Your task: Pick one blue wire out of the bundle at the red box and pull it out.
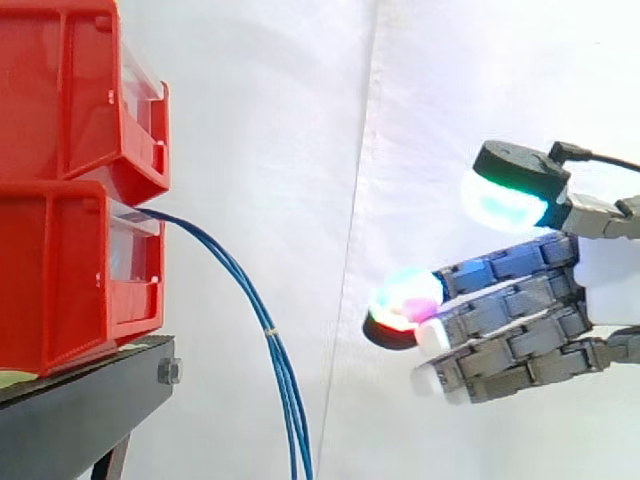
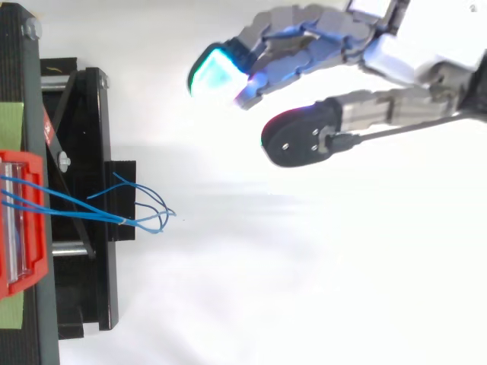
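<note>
The hand (image 1: pixel 540 310) hangs at the right, released: its fingers reach leftward nearly straight, the thumb spread above them, and nothing lies between the glowing pads (image 1: pixel 405 298). It is well apart from the work, so the step in hand looks like the approach, with no wire touched yet.

Farther left, the bundle of blue wires (image 1: pixel 270 330) leaves the mouth of the lower red bin (image 1: pixel 70 270) and arcs down in free air past the black stand (image 1: pixel 80 400). The strands are thin and run close together, and a small pale tie seems to bind them partway down. From above, the loose ends (image 2: pixel 156 220) fan apart.

The next move probably calls for travelling left to the hanging stretch, singling out one strand, pinching it between thumb and finger pad, then drawing it rightward away from the bin. The tie may drag neighbours along.

A second red bin (image 1: pixel 60 90) is stacked on top; the white curtain (image 1: pixel 300 100) stands farthest.
</note>
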Available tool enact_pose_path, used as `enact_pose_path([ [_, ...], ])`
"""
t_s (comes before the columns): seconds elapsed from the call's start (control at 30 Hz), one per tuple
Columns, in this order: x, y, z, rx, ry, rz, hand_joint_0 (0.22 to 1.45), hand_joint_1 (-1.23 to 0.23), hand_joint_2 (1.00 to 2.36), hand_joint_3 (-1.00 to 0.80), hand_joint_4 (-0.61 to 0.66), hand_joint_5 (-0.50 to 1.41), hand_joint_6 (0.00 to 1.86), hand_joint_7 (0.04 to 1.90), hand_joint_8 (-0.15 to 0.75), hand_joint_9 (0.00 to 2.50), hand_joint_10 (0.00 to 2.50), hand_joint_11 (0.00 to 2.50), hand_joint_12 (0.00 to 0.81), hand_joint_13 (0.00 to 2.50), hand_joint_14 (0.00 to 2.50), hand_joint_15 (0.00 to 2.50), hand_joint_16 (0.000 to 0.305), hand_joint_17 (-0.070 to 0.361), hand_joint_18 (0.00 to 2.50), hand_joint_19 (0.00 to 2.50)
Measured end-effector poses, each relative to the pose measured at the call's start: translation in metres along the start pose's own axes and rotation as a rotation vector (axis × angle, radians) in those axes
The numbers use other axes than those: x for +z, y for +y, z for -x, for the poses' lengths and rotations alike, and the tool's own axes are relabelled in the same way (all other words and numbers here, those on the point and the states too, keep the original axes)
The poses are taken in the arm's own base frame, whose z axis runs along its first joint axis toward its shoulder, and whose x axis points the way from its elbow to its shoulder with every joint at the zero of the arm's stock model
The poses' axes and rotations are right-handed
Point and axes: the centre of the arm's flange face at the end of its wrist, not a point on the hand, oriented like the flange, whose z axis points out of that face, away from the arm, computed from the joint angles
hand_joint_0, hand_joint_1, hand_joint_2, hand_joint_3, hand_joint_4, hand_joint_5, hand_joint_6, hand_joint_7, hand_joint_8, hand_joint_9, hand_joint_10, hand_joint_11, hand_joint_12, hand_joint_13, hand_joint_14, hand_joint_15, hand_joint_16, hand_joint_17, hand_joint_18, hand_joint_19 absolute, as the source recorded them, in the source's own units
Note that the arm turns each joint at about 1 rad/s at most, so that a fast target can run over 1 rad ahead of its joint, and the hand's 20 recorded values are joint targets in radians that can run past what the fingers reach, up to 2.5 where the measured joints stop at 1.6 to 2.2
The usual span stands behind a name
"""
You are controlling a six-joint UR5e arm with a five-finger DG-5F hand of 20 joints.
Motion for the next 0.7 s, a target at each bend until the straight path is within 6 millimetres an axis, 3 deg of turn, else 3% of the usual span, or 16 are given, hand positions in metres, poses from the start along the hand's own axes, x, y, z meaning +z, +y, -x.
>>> enact_pose_path([
  [0.13,0.001,0.002,-0.025,0.003,-0.021,0.054,0.49,-0.66,1.0,-0.5,0.3,-0.11,0.5,0.9,0.221,0.7,0.01,0.27,0.34,0.45,0.01,0.18,0.055,0.124,0.15,0.2],
  [0.37,0.001,0.002,-0.044,-0.058,-0.127,0.09,0.49,-0.69,1.0,-0.5,0.32,-0.1,0.5,0.91,0.221,0.7,0.01,0.26,0.342,0.44,0.01,0.19,0.055,0.125,0.15,0.2],
  [0.6,0.011,-0.035,-0.068,-0.048,-0.142,0.119,0.49,-0.7,1.0,-0.5,0.32,-0.08,0.5,0.92,0.213,0.73,0.01,0.26,0.341,0.44,0.01,0.18,0.056,0.125,0.14,0.19],
  [0.7,0.016,-0.047,-0.078,-0.025,-0.144,0.147,0.49,-0.69,1.0,-0.5,0.29,-0.07,0.5,0.93,0.21,0.87,0.01,0.41,0.336,0.48,0.01,0.23,0.056,0.125,0.14,0.2],
])
